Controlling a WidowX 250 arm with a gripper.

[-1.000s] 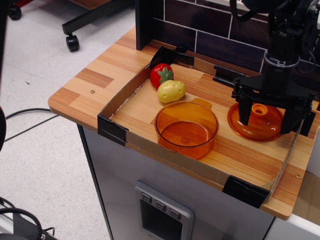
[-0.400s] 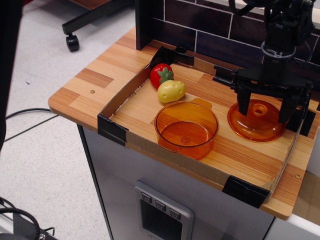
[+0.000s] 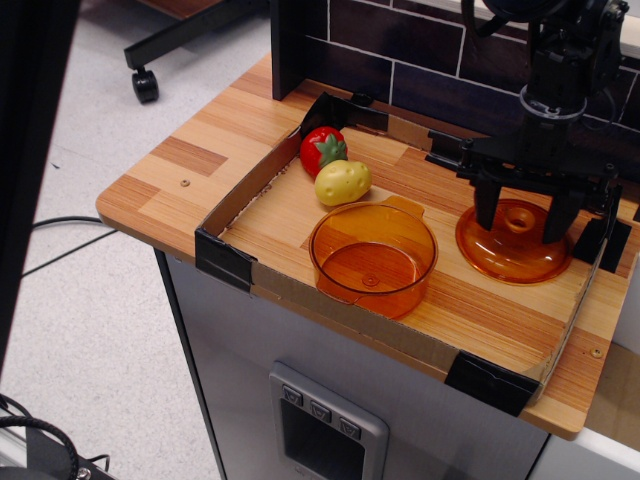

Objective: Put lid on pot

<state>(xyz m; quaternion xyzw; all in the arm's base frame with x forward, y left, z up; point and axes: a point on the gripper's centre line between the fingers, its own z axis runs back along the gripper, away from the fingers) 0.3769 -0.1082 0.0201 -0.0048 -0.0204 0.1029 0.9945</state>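
The orange lid [image 3: 513,247] lies flat on the counter at the right, its knob [image 3: 518,215] up. My gripper [image 3: 522,215] hangs over it, open, with one black finger [image 3: 486,205] left of the knob and the other right of it, not gripping it. The orange pot [image 3: 373,256] stands open and empty to the left of the lid, near the front of the tray.
A red strawberry [image 3: 322,150] and a yellow potato [image 3: 342,182] lie behind the pot. A low cardboard rim [image 3: 240,200] with black taped corners [image 3: 223,259] surrounds the work area. A dark brick wall [image 3: 400,60] stands behind.
The gripper has shifted slightly sideways over the lid and its fingers have drawn in toward the knob. The lid and pot have not moved.
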